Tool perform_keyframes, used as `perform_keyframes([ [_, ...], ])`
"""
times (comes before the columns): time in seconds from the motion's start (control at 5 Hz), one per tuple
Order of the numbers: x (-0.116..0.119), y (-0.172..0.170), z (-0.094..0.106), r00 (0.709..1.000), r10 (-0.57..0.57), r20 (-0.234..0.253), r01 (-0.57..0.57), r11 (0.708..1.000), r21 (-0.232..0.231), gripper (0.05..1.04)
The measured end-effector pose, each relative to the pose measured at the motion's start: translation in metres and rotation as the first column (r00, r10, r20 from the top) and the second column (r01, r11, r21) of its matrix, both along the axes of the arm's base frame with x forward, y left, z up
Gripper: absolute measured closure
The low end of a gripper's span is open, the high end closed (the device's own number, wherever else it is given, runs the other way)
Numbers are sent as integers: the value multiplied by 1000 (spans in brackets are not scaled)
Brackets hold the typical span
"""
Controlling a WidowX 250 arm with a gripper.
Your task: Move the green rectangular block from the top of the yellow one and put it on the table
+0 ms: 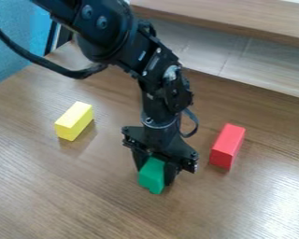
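Note:
The black gripper (154, 169) hangs down near the middle of the wooden table (71, 196), with the green block (152, 175) between its fingers. It is shut on the green block, which is low at the table surface; whether its underside touches the wood I cannot tell. To the left, apart from the gripper and the green block, the yellow block (74, 121) lies on the table with nothing on top of it.
A red block (227, 145) rests on the table to the right of the gripper. Behind, a raised wooden ledge (239, 21) runs along the back right. The arm's black cable loops over the upper left.

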State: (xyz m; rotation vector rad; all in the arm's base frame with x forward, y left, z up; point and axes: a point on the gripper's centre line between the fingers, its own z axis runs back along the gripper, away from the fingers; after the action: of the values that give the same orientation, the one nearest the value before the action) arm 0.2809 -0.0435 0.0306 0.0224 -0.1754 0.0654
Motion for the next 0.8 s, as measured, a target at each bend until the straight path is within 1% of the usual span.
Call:
perform_keyframes([
  [0.2, 0, 2, -1, 1000, 5, -5, -5, 1000, -1, 439],
  [0.4, 0, 3, 1, 1000, 10, -10, -10, 1000, -1, 149],
  [0.6, 4, 8, 16, 999, 28, 20, -28, 1000, -7, 77],
  [0.8, 11, 15, 51, 994, 46, 102, -44, 999, -29, 83],
])
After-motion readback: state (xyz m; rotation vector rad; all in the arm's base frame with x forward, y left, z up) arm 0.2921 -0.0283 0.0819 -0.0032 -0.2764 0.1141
